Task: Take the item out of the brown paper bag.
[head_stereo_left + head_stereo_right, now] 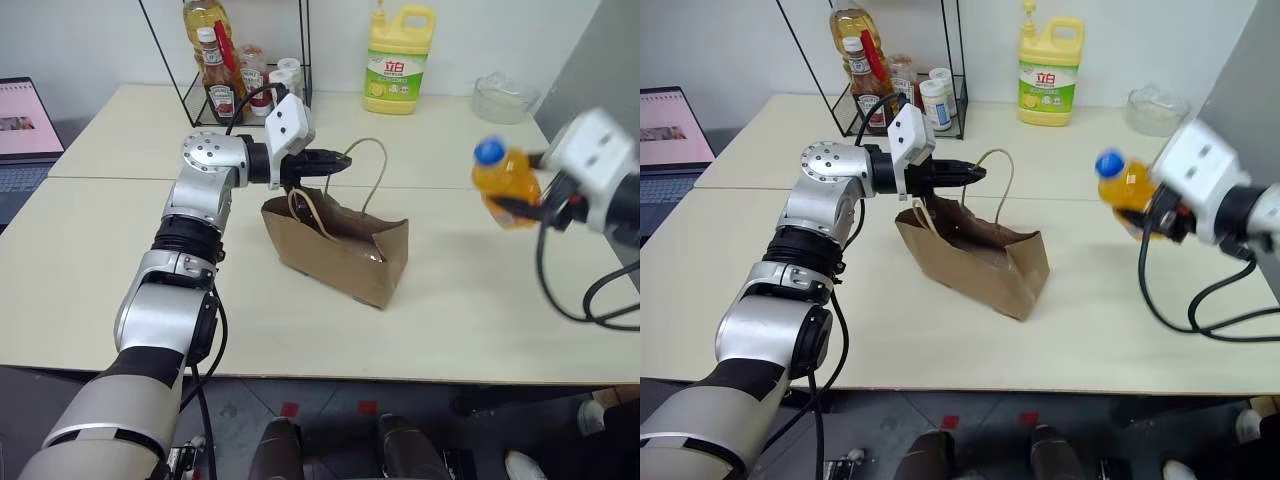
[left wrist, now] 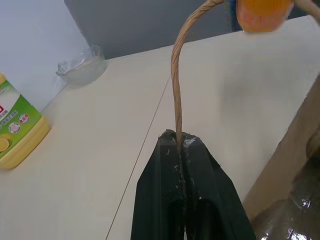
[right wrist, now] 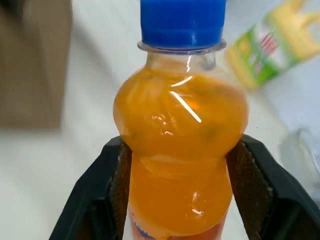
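Beige table [image 1: 100, 300], orange bottle [image 1: 503, 186] clamped in right gripper [image 1: 528, 208], right of brown bag [image 1: 340, 255].

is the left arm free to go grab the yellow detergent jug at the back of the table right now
Probably not as things stand. The left gripper is shut on the cord handle of the brown paper bag, so it would have to let go first. The table between it and the yellow detergent jug looks open.
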`<action>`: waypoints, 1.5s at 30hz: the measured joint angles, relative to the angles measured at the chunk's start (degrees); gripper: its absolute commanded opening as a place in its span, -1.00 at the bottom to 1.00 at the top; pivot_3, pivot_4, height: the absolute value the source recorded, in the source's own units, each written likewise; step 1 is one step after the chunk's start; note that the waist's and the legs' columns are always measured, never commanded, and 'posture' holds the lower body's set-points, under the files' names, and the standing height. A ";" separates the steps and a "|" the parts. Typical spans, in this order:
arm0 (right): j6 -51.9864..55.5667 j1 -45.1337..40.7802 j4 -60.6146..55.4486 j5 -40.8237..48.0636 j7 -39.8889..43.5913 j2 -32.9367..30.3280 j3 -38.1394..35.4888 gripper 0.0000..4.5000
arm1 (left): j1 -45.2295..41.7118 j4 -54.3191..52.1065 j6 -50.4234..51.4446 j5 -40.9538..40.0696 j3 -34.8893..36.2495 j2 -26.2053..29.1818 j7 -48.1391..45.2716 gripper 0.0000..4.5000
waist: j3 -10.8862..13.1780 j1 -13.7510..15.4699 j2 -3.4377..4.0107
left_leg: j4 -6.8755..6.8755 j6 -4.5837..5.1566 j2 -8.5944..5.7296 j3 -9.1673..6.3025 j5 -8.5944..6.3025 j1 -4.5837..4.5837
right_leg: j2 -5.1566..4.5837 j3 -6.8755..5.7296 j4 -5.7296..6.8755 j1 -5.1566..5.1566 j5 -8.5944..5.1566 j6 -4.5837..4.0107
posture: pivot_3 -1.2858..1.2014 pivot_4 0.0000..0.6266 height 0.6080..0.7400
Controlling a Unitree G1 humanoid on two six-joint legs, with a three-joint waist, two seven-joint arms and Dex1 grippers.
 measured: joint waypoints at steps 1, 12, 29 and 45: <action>-3.10 0.82 1.82 -2.83 0.30 -0.05 3.31 0.07 | 0.02 -0.37 0.01 -0.01 0.00 -0.05 0.14 -1.00 | 0.01 -0.12 0.02 | 0.00 0.00 0.00 0.00 0.00 0.00 | 0.00 0.00 0.00 -0.01 0.00 0.00 | 0.03 -0.52 1.00; -24.90 -6.88 20.29 -28.18 2.62 7.44 22.19 0.07 | 0.15 -1.64 0.40 -0.04 -0.01 0.00 0.38 -1.00 | 0.06 -0.19 0.06 | 0.09 -0.17 -0.01 0.03 0.10 0.04 | -0.04 0.00 0.03 0.06 0.01 0.00 | 0.03 -0.52 1.00; 2.68 2.59 -6.33 -7.22 10.12 14.64 -1.58 0.99 | 1.53 -3.34 2.62 -0.25 0.01 0.64 0.36 -1.00 | 0.04 0.15 0.03 | 0.04 -0.23 -0.01 -0.04 0.13 0.10 | -0.03 -0.04 0.09 0.17 0.01 -0.01 | 0.03 -0.52 1.00; 38.67 -1.77 -26.59 22.17 -3.87 26.38 -20.98 1.00 | 2.00 -4.84 7.42 -0.34 0.56 2.39 0.15 0.36 | 0.03 0.24 0.03 | 0.05 -0.02 -0.02 -0.16 0.01 0.10 | -0.02 -0.14 0.10 0.21 0.01 -0.01 | 0.03 -0.52 1.00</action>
